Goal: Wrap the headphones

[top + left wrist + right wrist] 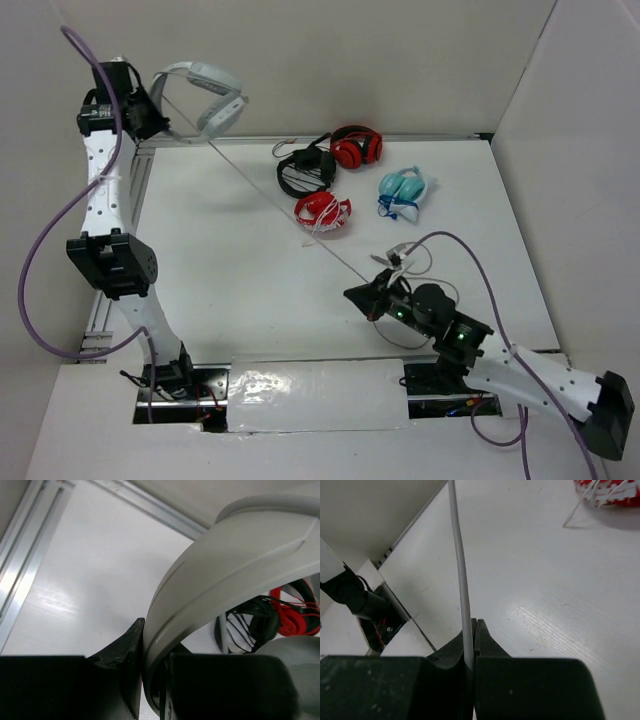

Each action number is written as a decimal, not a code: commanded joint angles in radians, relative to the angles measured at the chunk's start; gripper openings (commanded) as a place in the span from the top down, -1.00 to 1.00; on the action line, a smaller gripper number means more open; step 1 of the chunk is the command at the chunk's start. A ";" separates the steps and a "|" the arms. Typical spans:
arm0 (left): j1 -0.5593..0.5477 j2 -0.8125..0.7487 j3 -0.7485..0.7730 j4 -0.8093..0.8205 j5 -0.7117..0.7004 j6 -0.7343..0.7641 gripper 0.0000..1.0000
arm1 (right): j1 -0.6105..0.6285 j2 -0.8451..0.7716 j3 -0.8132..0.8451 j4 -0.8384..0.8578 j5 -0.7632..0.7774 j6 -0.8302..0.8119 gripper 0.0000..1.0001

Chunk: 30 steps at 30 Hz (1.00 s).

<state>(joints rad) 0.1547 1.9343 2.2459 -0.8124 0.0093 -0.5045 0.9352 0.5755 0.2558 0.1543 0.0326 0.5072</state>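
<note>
The left arm point(105, 190) and right arm point(530, 380) are built from white tubes with small holes and black blocks. Purple cables point(24, 285) are hung along them. The left gripper point(150, 655) and right gripper point(472, 630) are coloured black.

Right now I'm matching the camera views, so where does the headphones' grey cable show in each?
Top external: cable stretched diagonally from upper left to right gripper.
Left wrist: not made out; only the headband shows.
Right wrist: cable down the centre into the shut fingers.
Landmark: red-and-white pair, mid-table from above, top-right corner in right wrist.
</note>
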 commanded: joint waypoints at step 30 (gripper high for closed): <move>-0.404 -0.130 -0.558 0.496 -0.166 0.303 1.00 | 0.056 0.578 1.449 -0.547 0.104 -0.690 1.00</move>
<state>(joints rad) -0.1856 1.9167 1.7306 -0.5091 -0.1589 -0.2642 1.0218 1.1084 1.5482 -0.3431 0.2039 -0.0860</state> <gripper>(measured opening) 0.243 0.007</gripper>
